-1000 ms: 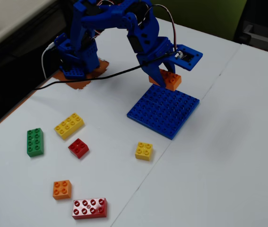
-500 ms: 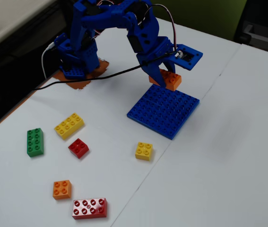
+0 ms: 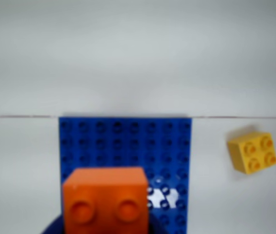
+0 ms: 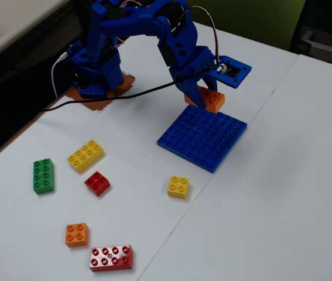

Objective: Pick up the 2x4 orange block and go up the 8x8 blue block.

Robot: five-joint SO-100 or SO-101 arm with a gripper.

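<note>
One 2x4 orange block [image 4: 212,99] is sitting clenched in the claw [image 4: 204,96], hanging just above the 8x8 blue block [image 4: 203,136] near its 12 o'clock edge in the fixed view. In the wrist view the orange block [image 3: 105,201] is filling the 6 o'clock area, studs facing the camera, with the blue plate [image 3: 128,144] spreading behind it. The brick is not touching the plate yet.

Handling judgement: rigid, light, glossy plastic, so likely slippery under a weak pinch. The long flat sides are looking like the best place to hold, and a skewed grip would probably let it twist.

Stray bricks are lying on the table [image 4: 283,193]: a small yellow one [image 4: 178,187] at 7 o'clock off the plate, near it, and a yellow eight-stud brick [image 4: 85,155] well apart at 9 o'clock.
</note>
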